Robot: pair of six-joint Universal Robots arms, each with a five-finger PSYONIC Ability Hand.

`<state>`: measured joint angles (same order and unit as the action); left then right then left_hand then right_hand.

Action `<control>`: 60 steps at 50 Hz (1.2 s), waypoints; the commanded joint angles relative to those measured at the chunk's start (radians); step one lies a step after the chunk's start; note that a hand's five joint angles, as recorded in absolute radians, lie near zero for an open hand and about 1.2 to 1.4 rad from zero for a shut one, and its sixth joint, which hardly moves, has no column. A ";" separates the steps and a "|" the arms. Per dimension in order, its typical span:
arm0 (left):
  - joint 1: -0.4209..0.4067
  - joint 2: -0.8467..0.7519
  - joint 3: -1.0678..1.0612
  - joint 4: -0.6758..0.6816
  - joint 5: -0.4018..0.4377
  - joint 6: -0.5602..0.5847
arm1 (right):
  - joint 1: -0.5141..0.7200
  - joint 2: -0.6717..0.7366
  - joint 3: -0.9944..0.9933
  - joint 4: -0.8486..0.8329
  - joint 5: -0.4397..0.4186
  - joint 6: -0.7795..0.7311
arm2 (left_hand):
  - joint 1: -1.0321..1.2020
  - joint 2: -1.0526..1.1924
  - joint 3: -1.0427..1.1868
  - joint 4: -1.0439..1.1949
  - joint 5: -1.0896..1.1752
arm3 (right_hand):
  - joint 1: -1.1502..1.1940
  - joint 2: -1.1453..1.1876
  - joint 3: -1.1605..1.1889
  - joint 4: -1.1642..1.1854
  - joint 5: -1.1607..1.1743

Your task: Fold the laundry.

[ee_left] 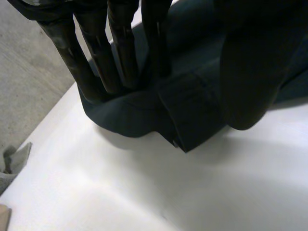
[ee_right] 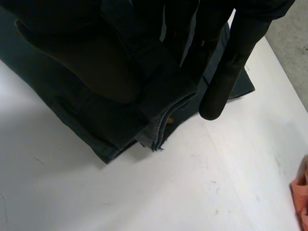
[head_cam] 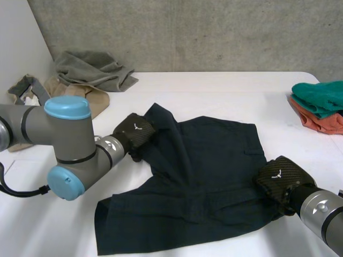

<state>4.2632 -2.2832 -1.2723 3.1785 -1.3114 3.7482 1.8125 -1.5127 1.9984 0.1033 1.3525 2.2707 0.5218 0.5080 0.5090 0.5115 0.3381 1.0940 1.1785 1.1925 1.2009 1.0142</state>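
Dark navy shorts (head_cam: 209,166) lie spread on the white table (head_cam: 214,85), rumpled along the side by my left arm. My left hand (head_cam: 134,131) is at that edge, where a fold stands up off the table. In the left wrist view its straight fingers (ee_left: 96,62) are over the cloth (ee_left: 192,110), apart from the thumb, and a corner of the cloth shows between them. My right hand (head_cam: 278,179) is at the shorts' opposite edge. The right wrist view has its thumb and fingers (ee_right: 226,72) closed on a layered hem (ee_right: 159,110), with one finger sticking out straight.
A heap of grey and beige laundry (head_cam: 88,69) sits at the back left of the table. Folded teal (head_cam: 321,96) and orange (head_cam: 321,122) cloths are stacked at the right edge. Bare table lies in front of the shorts and behind them.
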 commanded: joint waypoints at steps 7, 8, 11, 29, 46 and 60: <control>-0.006 -0.036 0.008 -0.002 -0.028 -0.001 | -0.028 -0.011 0.026 -0.014 -0.049 0.043 | 0.874 0.888 0.887 0.885 0.884 | 0.302 0.218 0.204 0.195 0.208; -0.006 -0.033 0.005 0.001 -0.031 -0.002 | -0.028 -0.011 0.026 -0.014 -0.050 0.043 | 0.874 0.888 0.887 0.885 0.884 | 0.302 0.218 0.204 0.195 0.208; -0.011 -0.029 -0.007 0.001 -0.080 -0.007 | -0.028 -0.011 0.026 -0.014 -0.053 0.043 | 0.874 0.888 0.887 0.885 0.884 | 0.302 0.218 0.204 0.195 0.208; -0.082 0.099 -0.140 0.012 -0.422 -0.004 | -0.027 -0.008 0.036 -0.031 -0.056 0.046 | 0.874 0.888 0.887 0.885 0.884 | 0.302 0.218 0.204 0.195 0.208; -0.125 0.308 -0.255 0.006 -0.545 -0.013 | -0.027 -0.006 0.045 -0.048 -0.058 0.058 | -0.128 -0.115 -0.116 -0.118 -0.119 | 0.302 0.218 0.204 0.195 0.208; -0.190 0.584 -0.512 -0.166 -0.433 -0.255 | -0.028 -0.008 0.043 -0.050 -0.067 0.066 | -0.100 -0.086 -0.087 -0.090 -0.091 | 0.302 0.218 0.204 0.195 0.208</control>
<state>4.0900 -1.7584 -1.7033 3.1294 -1.7861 3.6271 1.7855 -1.5201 2.0429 0.0536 1.2913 2.3357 0.3911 0.3776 0.3782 0.3722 0.1935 1.0940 1.1785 1.1925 1.2009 1.0142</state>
